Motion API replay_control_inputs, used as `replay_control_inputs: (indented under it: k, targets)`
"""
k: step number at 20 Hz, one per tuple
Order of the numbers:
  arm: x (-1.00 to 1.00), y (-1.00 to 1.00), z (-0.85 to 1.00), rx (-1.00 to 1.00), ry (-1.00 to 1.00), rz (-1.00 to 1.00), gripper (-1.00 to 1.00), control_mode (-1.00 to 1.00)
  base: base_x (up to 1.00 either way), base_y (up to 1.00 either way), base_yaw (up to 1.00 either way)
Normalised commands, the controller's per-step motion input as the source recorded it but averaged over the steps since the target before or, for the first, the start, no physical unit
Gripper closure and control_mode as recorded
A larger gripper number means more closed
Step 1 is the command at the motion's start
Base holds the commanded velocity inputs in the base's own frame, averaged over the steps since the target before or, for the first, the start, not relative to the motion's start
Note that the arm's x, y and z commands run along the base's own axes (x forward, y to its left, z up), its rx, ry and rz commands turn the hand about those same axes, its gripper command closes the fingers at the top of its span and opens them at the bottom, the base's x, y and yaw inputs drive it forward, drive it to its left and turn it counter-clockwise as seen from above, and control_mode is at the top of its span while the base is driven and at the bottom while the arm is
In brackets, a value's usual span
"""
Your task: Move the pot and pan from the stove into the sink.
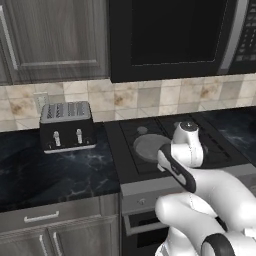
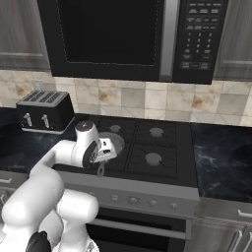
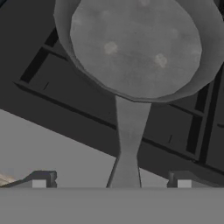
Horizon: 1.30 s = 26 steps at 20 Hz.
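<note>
So the pan (image 3: 135, 46) sits on the front-left burner of the stove (image 2: 147, 142), with its long handle (image 3: 127, 135) sticking out toward the front edge, right at the robot. The gripper (image 3: 111, 180) hangs just above that handle with its jaws spread wide and nothing in them, one fingertip on each side of the handle in the hand view, so the line-up already looks pretty good. If I were doing this step, I'd drop straight down until the pads bracket the narrow part of the handle, then close there rather than out at the very tip, since a grip closer to the bowl should keep the pan from drooping or twisting when it lifts. Room-wise: the microwave (image 2: 123, 34) hangs over the cooktop, so lift only enough to clear the grates, not high. The toaster (image 1: 67, 125) stands on the counter (image 1: 55, 170) to the left, well apart from the pan, and the knob panel is just below the handle, so don't overshoot downward. I can't spot the pot or the sink from these angles; the dark shape at the far right of the right base view might be the basin, hard to say.
</note>
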Motion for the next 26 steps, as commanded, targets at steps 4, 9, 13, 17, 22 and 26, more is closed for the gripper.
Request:
replay_control_inputs:
  k: [4, 9, 13, 17, 22, 26]
  targets:
    - [0.09, 0.00, -0.57, -0.03, -0.08, 0.00, -1.00, -1.00, 0.00, 0.00, 0.00]
    - [0.03, 0.00, -0.67, -0.02, -0.12, 0.00, -1.00, -1.00, 0.00, 0.00, 0.00]
    - [0.02, 0.00, -0.59, 0.00, -0.14, 0.00, -1.00, -1.00, 0.00, 0.00, 0.00]
    - [0.03, 0.00, -0.22, 0.00, -0.08, 0.00, -1.00, -1.00, 0.00, 0.00, 0.00]
    - [0.00, 0.00, -0.16, -0.01, 0.01, 0.00, -1.00, -1.00, 0.00, 0.00, 0.00]
    - [0.00, 0.00, -0.47, -0.04, 0.01, 0.00, -1.00, -1.00, 0.00, 0.00, 0.00]
